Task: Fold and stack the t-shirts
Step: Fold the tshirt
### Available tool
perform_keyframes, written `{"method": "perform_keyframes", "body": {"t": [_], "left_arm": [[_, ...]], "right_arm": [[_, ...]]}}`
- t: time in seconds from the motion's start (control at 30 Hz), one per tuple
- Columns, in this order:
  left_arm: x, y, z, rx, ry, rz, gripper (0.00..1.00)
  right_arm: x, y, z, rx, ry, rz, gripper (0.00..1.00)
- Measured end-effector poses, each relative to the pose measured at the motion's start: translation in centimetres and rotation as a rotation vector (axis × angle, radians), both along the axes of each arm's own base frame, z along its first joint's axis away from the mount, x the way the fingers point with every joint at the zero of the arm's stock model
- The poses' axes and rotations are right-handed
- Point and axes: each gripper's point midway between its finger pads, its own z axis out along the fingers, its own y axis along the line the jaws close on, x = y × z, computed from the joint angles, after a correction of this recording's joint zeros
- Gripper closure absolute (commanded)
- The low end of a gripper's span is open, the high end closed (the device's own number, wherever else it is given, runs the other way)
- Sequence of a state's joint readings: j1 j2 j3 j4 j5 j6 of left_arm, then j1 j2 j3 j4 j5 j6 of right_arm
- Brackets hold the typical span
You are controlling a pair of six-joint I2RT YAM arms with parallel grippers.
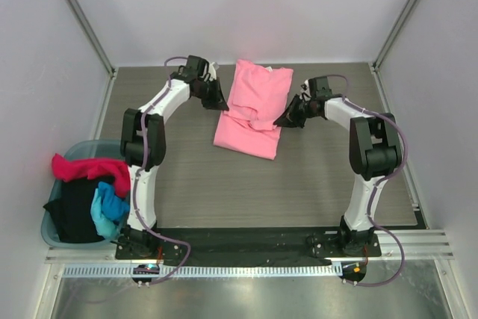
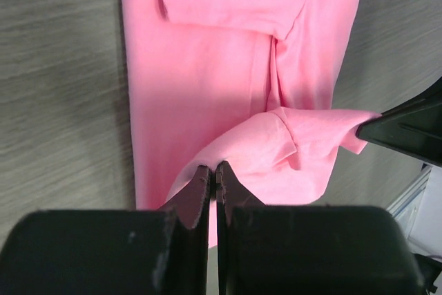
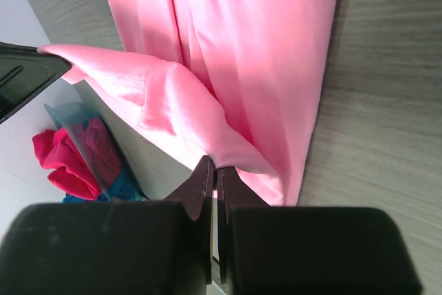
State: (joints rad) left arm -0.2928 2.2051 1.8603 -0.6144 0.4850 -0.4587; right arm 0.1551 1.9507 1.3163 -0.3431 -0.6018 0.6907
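Observation:
A light pink t-shirt (image 1: 252, 106) lies as a long folded strip on the table's far middle. My left gripper (image 1: 217, 99) is shut on its left edge; in the left wrist view the pinched cloth (image 2: 276, 150) rises from the gripper (image 2: 213, 166) as a lifted flap. My right gripper (image 1: 286, 117) is shut on the right edge, and the shirt (image 3: 228, 53) drapes up from the gripper (image 3: 215, 164) in the right wrist view. The flap spans between both grippers above the strip. Magenta (image 1: 86, 168), black (image 1: 81, 211) and bright blue (image 1: 108, 205) t-shirts lie in the basket.
A teal plastic basket (image 1: 47, 229) stands at the table's left near edge, beside the left arm's base. White walls enclose the table on three sides. A metal rail (image 1: 239, 268) runs along the front.

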Motion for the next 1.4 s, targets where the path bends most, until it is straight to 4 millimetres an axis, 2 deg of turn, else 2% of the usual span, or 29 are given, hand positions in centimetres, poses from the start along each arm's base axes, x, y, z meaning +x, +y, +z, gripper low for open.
{"method": "perform_keyframes", "body": {"t": [0.17, 0.33, 0.4, 0.47, 0.5, 0.53, 0.57, 0.63, 0.77, 0.83, 0.87, 0.97, 1.07, 1.13, 1.23, 1.27, 1.33, 1.4], "left_arm": [[1.9, -0.2, 0.1, -0.005, -0.034, 0.009, 1.0], [2.8, -0.4, -0.9, -0.005, -0.039, 0.011, 1.0], [3.0, -0.3, -1.4, 0.004, -0.038, 0.018, 0.86], [3.2, 0.0, -1.6, 0.019, -0.039, 0.032, 0.81], [3.4, 0.2, -1.7, 0.028, -0.043, 0.041, 0.71], [3.6, 0.4, -1.7, 0.039, -0.051, 0.049, 0.67], [3.8, 0.5, -1.6, 0.047, -0.059, 0.056, 0.63], [4.5, 0.9, -1.4, 0.065, -0.078, 0.077, 0.56], [5.7, 2.2, -0.4, 0.107, -0.133, 0.107, 0.53], [5.7, 2.9, 0.2, 0.125, -0.143, 0.114, 0.52], [5.4, 3.4, 0.7, 0.133, -0.152, 0.112, 0.52], [2.9, 5.1, 2.1, 0.135, -0.117, 0.11, 0.41], [-0.5, 7.0, 2.8, 0.101, -0.048, 0.109, 0.39], [-3.4, 8.3, 2.0, 0.069, 0.039, 0.12, 0.39], [-6.5, 9.2, -0.8, 0.038, 0.175, 0.135, 0.39], [-7.4, 9.2, -1.7, 0.03, 0.215, 0.137, 0.38], [-9.2, 8.8, -3.2, 0.006, 0.298, 0.134, 0.38], [-10.2, 8.3, -3.9, -0.016, 0.344, 0.13, 0.38]], "right_arm": [[1.3, 0.2, -0.3, 0.003, -0.009, 0.003, 0.99], [2.5, 0.4, -0.7, -0.001, -0.023, 0.009, 0.98], [3.0, 0.3, -0.8, -0.006, -0.031, 0.01, 0.89], [3.4, 0.1, -1.0, -0.016, -0.043, 0.011, 0.83], [3.6, 0.0, -0.9, -0.021, -0.055, 0.01, 0.67], [3.9, -0.1, -0.8, -0.024, -0.069, 0.011, 0.52], [4.1, -0.1, -0.7, -0.025, -0.077, 0.007, 0.46], [4.8, -0.2, -0.4, -0.034, -0.116, 0.013, 0.42], [5.3, -0.8, 0.9, -0.048, -0.165, 0.011, 0.39], [5.1, -1.4, 2.4, -0.052, -0.192, 0.003, 0.39], [4.8, -1.8, 3.1, -0.052, -0.201, -0.003, 0.39], [2.6, -2.8, 5.9, -0.044, -0.219, -0.014, 0.39], [-0.4, -3.3, 6.9, -0.021, -0.207, -0.015, 0.39], [-2.7, -3.2, 5.9, -0.008, -0.158, -0.003, 0.39], [-6.8, -2.4, 2.4, 0.005, -0.015, 0.021, 0.4], [-8.5, -2.1, 0.9, 0.004, 0.052, 0.028, 0.4], [-10.9, -1.6, -0.9, 0.01, 0.143, 0.036, 0.41], [-12.4, -1.1, -1.7, 0.022, 0.196, 0.041, 0.42]]}}
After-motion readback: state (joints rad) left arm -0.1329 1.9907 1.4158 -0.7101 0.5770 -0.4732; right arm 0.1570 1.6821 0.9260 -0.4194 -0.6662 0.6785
